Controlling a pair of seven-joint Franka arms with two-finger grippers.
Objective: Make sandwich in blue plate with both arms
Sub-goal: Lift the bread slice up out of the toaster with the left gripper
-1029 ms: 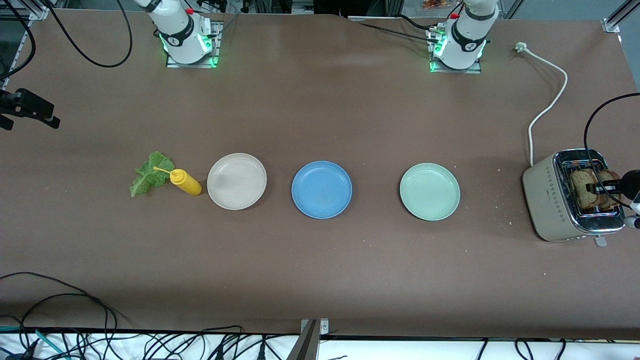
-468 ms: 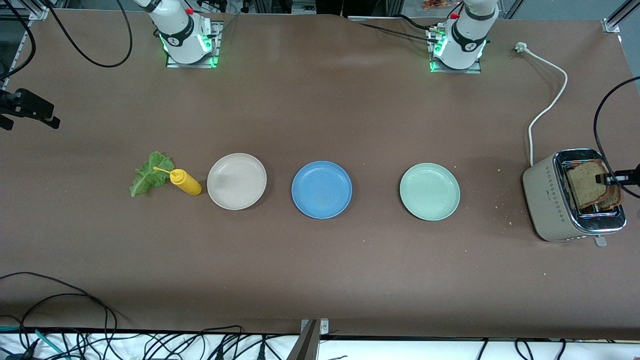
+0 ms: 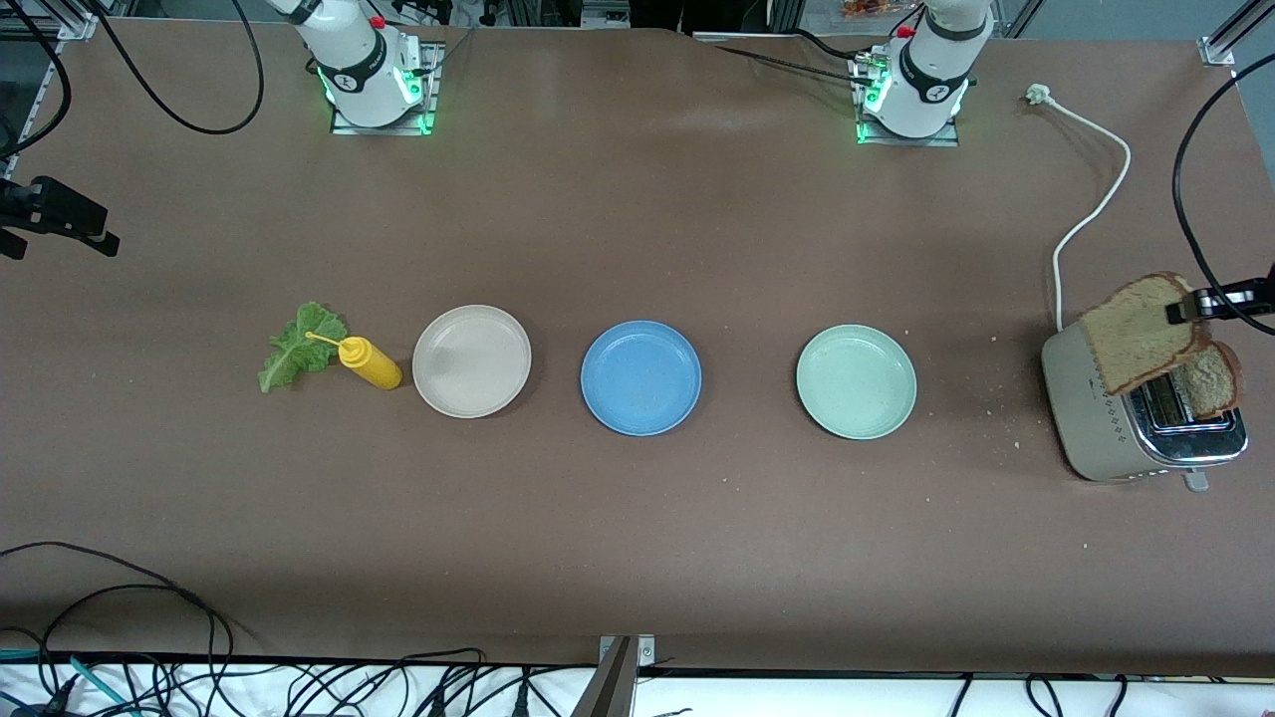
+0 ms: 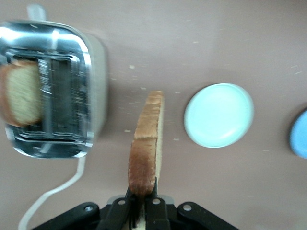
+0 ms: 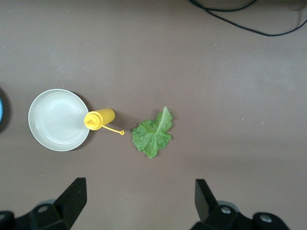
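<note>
My left gripper (image 3: 1190,307) is shut on the crust edge of a brown toast slice (image 3: 1141,334) and holds it in the air over the toaster (image 3: 1096,423). In the left wrist view that slice (image 4: 146,143) shows edge-on, pinched in the left gripper (image 4: 142,199). A second slice (image 3: 1213,378) stands in one toaster slot. The blue plate (image 3: 640,377) lies bare at the table's middle. The lettuce leaf (image 3: 297,349) lies flat toward the right arm's end. My right gripper (image 5: 140,187) hangs open high over the table beside the lettuce (image 5: 153,134), holding nothing.
A yellow squeeze bottle (image 3: 371,363) lies between the lettuce and a beige plate (image 3: 471,360). A pale green plate (image 3: 856,381) sits between the blue plate and the toaster. The toaster's white cord (image 3: 1091,199) trails toward the left arm's base. Crumbs dot the table near the toaster.
The left gripper has risen and pulled the toast slice up out of its toaster slot. The other slice stays in the toaster. The right arm has not moved.
</note>
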